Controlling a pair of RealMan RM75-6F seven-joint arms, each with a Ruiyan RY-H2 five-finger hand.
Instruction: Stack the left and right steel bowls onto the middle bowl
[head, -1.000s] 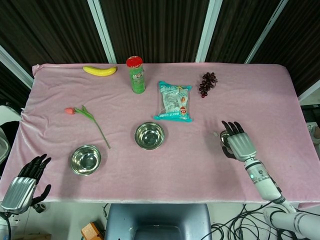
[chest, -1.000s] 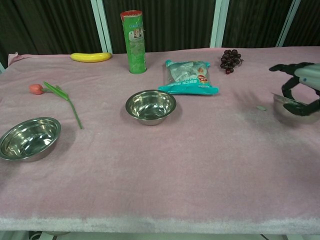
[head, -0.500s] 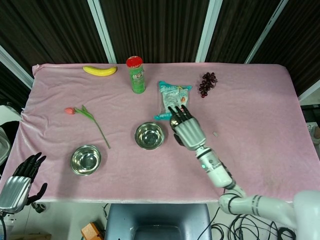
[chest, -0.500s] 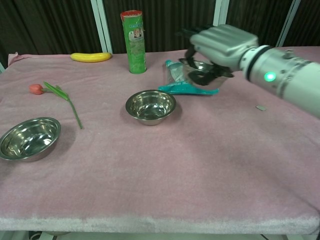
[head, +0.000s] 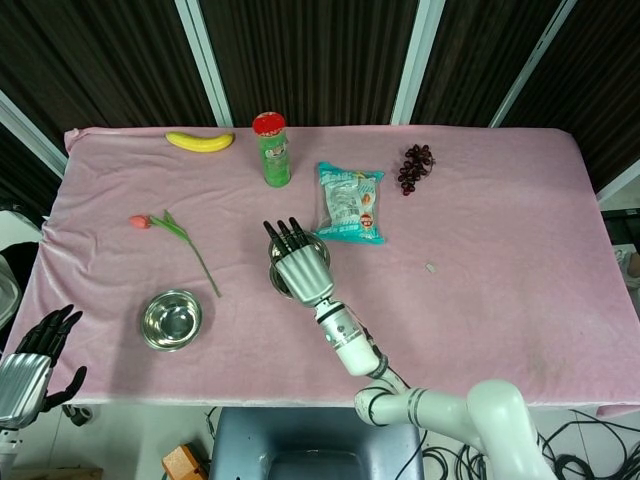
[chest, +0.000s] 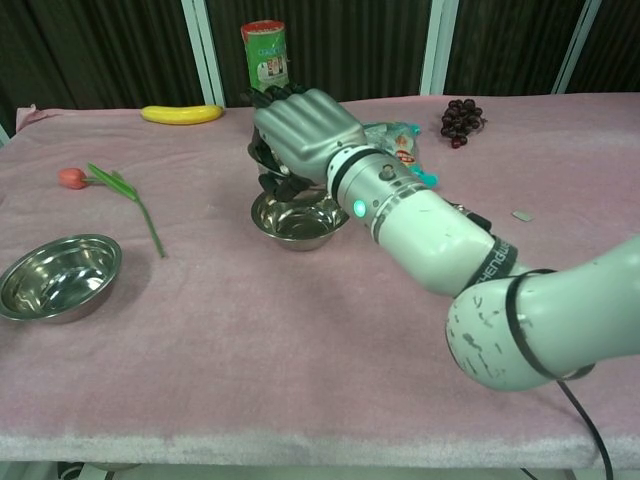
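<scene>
Right robot hand (chest: 300, 135) hovers at frame centre directly over the middle bowl (chest: 300, 222), fingers curled around a steel bowl (chest: 283, 178). Left robot hand (head: 35, 355), lower left, is spread and holds nothing; the left bowl (chest: 58, 277) sits on the pink counter (chest: 300, 350) nearby.

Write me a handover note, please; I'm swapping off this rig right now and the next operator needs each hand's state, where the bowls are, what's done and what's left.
Right hand: over the middle bowl, apparently holding the right bowl; the hand hides it, so confirm.
Left hand: off the table's near left corner, fingers apart, holding nothing.
Left bowl: untouched on the pink cloth, near the tulip.
Done: right bowl brought to the middle.
Left: release it into the middle bowl, withdraw, then stack the left bowl on top.
</scene>
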